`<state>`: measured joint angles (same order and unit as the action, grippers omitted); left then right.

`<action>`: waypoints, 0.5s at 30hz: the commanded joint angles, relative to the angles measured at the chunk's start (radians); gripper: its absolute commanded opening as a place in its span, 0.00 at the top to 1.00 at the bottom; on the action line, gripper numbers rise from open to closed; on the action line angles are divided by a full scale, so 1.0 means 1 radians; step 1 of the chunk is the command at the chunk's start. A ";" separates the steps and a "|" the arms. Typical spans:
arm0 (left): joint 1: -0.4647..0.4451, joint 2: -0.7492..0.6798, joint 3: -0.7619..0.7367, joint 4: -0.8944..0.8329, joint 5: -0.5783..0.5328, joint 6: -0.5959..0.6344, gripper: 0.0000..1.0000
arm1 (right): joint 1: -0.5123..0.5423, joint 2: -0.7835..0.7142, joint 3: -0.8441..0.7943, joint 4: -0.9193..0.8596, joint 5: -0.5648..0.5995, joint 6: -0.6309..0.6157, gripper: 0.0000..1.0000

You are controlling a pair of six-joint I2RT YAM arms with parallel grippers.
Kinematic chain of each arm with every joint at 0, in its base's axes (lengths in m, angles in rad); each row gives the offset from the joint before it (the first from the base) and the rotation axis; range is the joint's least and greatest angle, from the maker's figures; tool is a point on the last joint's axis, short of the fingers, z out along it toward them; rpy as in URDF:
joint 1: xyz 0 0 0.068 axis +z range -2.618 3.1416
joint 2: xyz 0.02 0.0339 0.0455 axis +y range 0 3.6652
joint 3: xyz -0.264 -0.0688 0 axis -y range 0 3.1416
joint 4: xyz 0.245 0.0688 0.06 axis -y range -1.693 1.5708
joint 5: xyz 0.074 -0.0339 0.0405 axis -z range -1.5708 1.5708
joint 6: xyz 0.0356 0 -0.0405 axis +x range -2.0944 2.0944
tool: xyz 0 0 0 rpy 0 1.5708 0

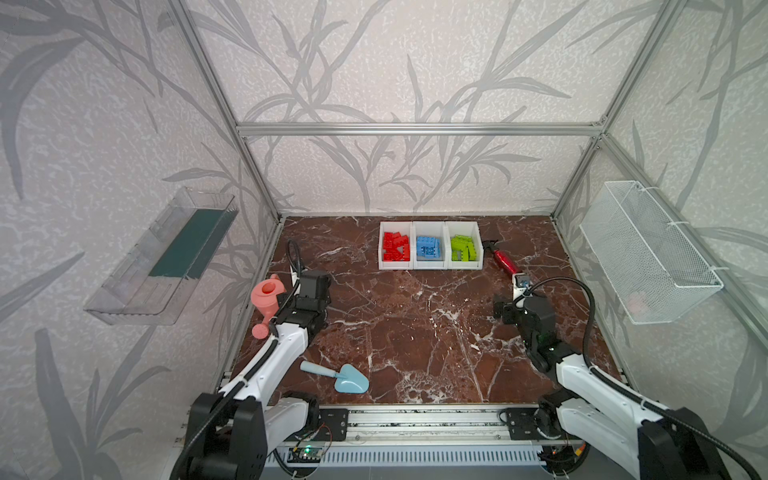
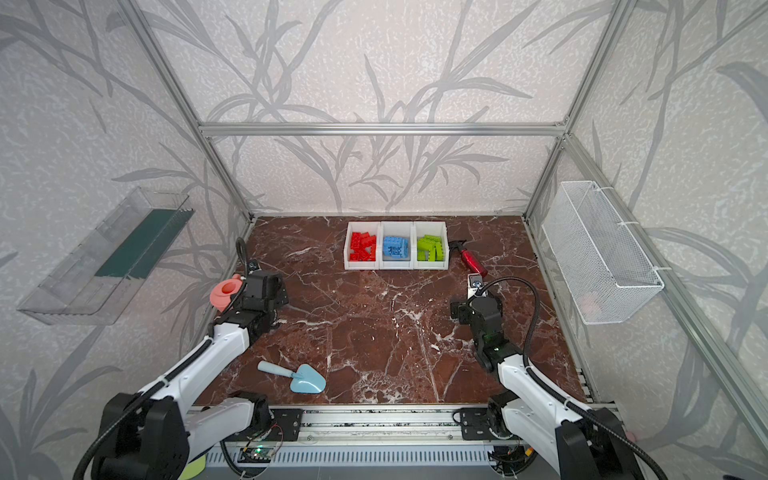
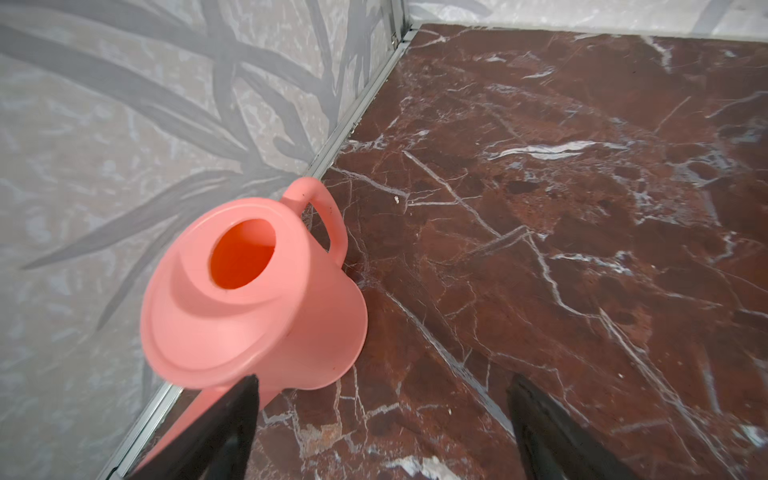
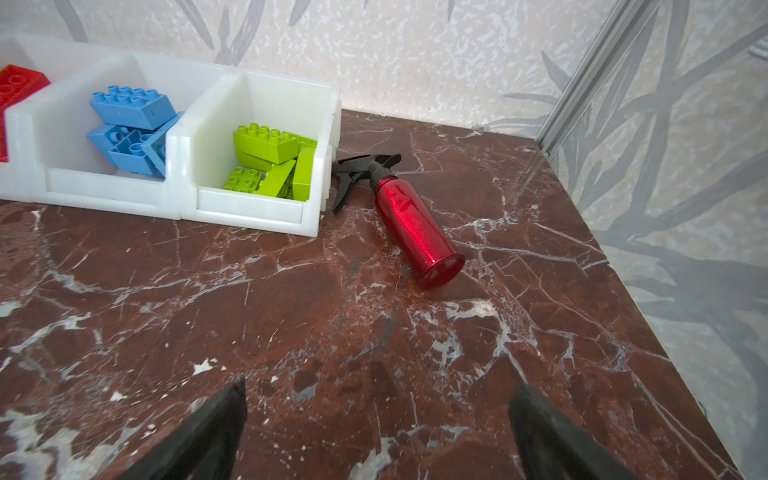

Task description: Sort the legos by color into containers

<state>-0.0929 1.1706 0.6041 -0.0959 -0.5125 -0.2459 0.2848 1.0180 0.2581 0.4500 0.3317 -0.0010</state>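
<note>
The legos [image 4: 266, 143] are small studded plastic bricks, all lying inside the containers [image 1: 430, 265], three white open-top bins joined in a row at the back of the table [image 1: 415, 332], near the rear wall. They are sorted by colour: the red legos [image 1: 397, 246] in the left bin, the blue legos [image 1: 428, 247] in the middle one and the lime green legos [image 1: 463, 248] in the right one. They are heaped at mixed angles, so no exact count can be made. The left gripper [image 3: 382, 380] has its jaws spread wide with only bare marble between them. One finger shows in front of the spout of the single pink watering can [image 3: 249, 299], and I cannot tell whether it touches. The right gripper [image 4: 379, 388] is also spread wide, holds nothing and hangs over bare table, apart from the bins. Beyond it one red spray bottle [image 4: 415, 226] lies on its side, its black trigger head just beside the green bin's outer wall. One light blue trowel [image 1: 340, 376] lies near the front edge on the left. One clear tray [image 1: 162, 257] hangs on the left wall and one white wire basket [image 1: 648, 253] on the right wall.
</note>
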 commanded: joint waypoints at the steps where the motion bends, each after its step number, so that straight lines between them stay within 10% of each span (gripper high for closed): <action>1: 0.033 0.082 -0.023 0.225 0.081 0.051 0.07 | -0.053 0.084 -0.036 0.264 0.013 0.005 0.01; 12: 0.049 0.260 -0.152 0.747 0.193 0.186 0.06 | -0.104 0.540 -0.103 0.940 0.048 -0.042 0.01; 15: 0.049 0.318 -0.240 0.959 0.198 0.191 0.06 | -0.104 0.495 -0.113 0.875 -0.037 -0.064 0.01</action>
<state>-0.0502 1.4494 0.4240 0.6041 -0.3477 -0.1017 0.1860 1.5345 0.1642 1.1694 0.3321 -0.0334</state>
